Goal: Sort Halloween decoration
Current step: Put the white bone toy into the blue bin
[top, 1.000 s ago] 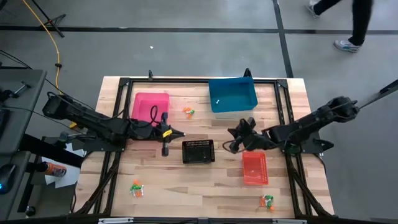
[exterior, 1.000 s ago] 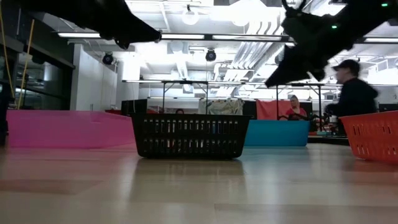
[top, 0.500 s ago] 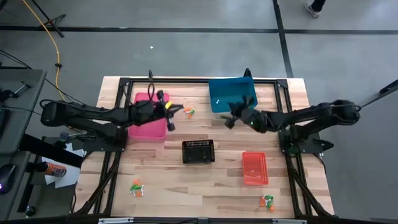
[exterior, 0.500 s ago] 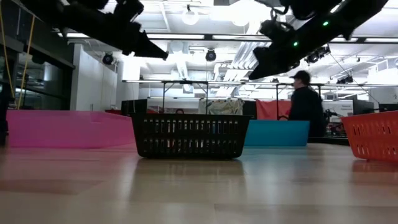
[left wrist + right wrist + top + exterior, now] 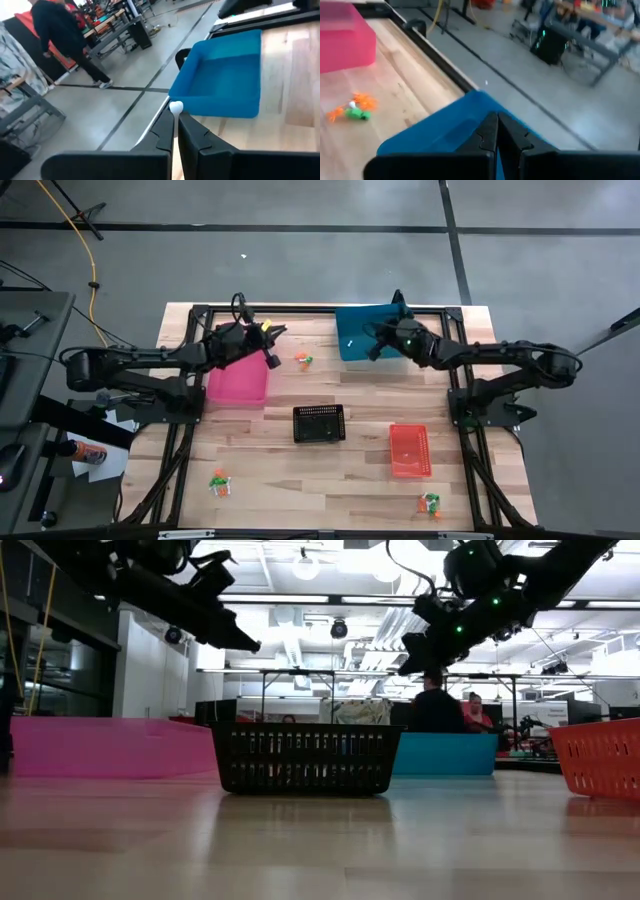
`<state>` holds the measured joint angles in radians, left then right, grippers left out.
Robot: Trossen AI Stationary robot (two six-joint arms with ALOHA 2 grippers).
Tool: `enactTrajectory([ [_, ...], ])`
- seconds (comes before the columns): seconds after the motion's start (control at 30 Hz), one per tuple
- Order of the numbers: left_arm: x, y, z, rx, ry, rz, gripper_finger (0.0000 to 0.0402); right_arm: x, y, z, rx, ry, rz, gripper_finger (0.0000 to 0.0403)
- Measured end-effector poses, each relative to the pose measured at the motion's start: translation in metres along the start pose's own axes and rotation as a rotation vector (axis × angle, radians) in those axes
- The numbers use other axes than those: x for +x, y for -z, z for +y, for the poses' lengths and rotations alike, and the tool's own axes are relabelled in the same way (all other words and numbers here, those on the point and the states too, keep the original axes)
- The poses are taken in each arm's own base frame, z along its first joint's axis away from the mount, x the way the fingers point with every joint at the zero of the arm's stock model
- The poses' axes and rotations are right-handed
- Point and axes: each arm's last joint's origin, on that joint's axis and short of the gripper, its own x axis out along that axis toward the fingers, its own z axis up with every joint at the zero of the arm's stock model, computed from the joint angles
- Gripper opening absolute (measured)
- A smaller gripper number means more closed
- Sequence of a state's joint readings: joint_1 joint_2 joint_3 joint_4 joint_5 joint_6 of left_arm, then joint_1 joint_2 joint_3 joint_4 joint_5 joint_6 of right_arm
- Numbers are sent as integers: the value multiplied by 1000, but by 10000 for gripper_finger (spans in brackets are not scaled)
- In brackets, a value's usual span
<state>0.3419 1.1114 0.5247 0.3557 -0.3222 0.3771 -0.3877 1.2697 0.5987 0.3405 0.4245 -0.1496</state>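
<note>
Status: carry step, judging by the left tool (image 5: 175,116), which is pinched shut on a tiny white round trinket (image 5: 175,106) at its fingertips and hovers above the far right corner of the pink translucent plastic bin (image 5: 232,376), pointing toward the blue plastic bin (image 5: 373,332). Right tool (image 5: 496,121) hangs over the blue bin's middle and right part, fingers closed together, nothing visible between them. Next move as I read it: bring the left tool fully over the target bin, then open and drop. Which bin takes white I can't tell for sure, but a small white speck (image 5: 350,342) on the blue bin's floor hints at blue. Rest of the Halloween decoration lies loose on the wooden worktop (image 5: 300,470): an orange-and-green cluster (image 5: 302,360) between the pink and blue bins, a second cluster (image 5: 219,483) near the front left, and a third (image 5: 430,502) at the front right. No trinket can be made out in the black mesh basket (image 5: 319,423) at centre or the red slotted basket (image 5: 410,450) right of it. Pink bin's contents are partly hidden by the left arm, but nothing shows in the visible part. Risk: the trinket is small and round, so it could roll or bounce if released too high.
</note>
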Motion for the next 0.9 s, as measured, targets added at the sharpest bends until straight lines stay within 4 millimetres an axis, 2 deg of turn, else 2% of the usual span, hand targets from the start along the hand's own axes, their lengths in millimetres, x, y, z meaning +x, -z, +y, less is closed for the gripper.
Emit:
enactTrajectory([
  [0.13,1,2,4,4,-19,9,0,5,-11,-12,-19,-28,-108,0],
  [0.23,2,3,8,-158,-34,15,0,8,-24,-22,40,-41,-154,0],
  [0.33,2,5,7,-342,-20,22,0,9,-38,-29,191,-52,-191,0],
  [0.47,2,6,3,-513,108,33,0,9,-51,-32,297,-80,-221,0],
  [0.57,2,5,0,-612,186,39,0,7,-56,-30,302,-94,-237,0],
  [0.9,1,5,-1,-678,232,45,0,6,-62,-28,432,-124,-245,0],
])
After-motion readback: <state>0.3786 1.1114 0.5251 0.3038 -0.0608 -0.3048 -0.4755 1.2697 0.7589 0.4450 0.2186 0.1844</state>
